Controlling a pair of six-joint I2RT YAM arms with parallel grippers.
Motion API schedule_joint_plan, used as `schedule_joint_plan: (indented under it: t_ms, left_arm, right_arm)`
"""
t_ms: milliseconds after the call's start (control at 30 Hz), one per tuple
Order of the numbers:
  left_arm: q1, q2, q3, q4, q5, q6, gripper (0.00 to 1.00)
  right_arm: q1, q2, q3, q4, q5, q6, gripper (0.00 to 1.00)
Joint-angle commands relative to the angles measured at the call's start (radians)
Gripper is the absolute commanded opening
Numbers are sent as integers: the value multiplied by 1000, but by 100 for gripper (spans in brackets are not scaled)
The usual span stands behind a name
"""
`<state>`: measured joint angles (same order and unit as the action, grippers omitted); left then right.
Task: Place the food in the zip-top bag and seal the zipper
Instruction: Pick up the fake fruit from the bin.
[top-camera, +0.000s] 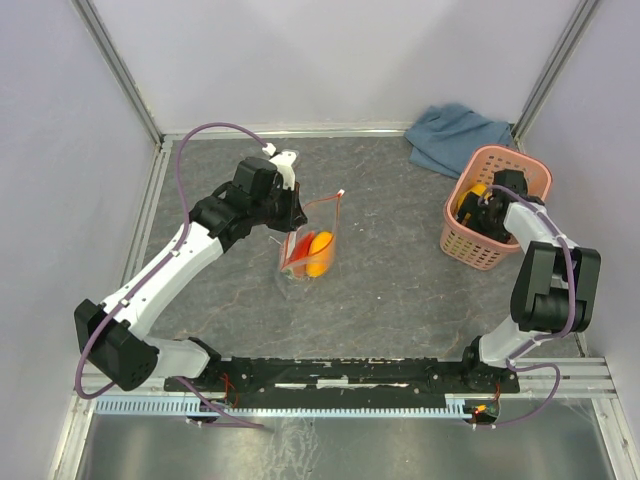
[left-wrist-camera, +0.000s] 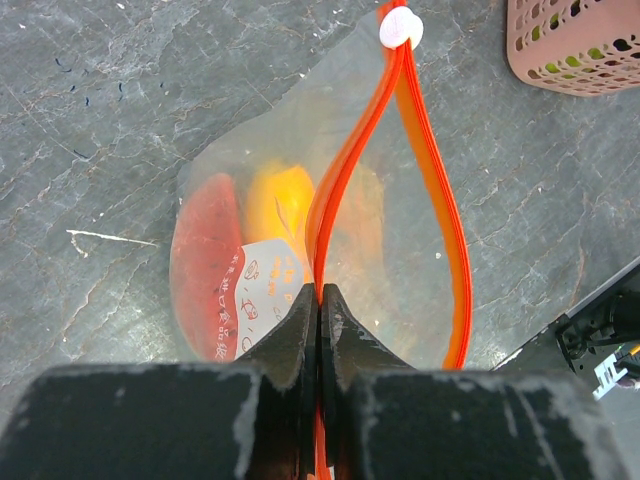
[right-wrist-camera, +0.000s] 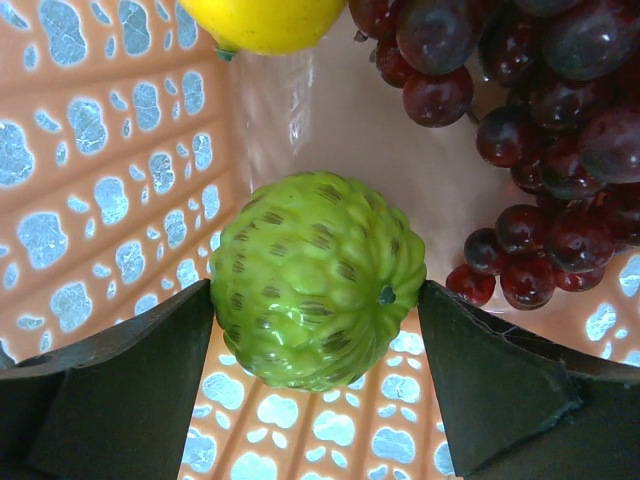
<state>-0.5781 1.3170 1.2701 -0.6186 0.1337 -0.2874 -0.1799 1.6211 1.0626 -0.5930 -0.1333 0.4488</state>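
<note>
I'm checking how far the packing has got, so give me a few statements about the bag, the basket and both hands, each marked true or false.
1. The bag is sealed. False: its mouth gapes open.
2. The left hand pinches the bag's red strip. True.
3. The grapes are in the bag. False: they lie in the basket.
4. The right hand is down in the basket, straddling a green fruit. True.

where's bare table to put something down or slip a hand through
Bare table lies between the zip-top bag and the pink basket, and from the bag to the mounting rail. Crowded: the basket, where the right hand straddles a green fruit beside grapes.
</note>
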Motion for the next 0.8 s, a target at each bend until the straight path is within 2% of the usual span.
schedule_joint_plan:
  t_ms: [0, 233, 400, 667, 767]
  left_arm:
    - [-1, 3, 26, 34, 11, 53, 3]
    - [0, 2, 25, 35, 7, 54, 3]
    - [0, 4, 24, 35, 7, 54, 3]
    - [0, 5, 26, 34, 7, 54, 3]
    - [-1, 4, 26, 33, 9, 56, 3]
  right_arm:
    - [0, 24, -2, 32, 2, 4, 91]
    - [0, 76, -12, 67, -19, 2, 91]
    - [0, 33, -23, 76, 3, 5, 82]
    - [2, -125, -38, 75, 46, 13, 65]
    - [3, -203, -42, 68, 84, 17, 63]
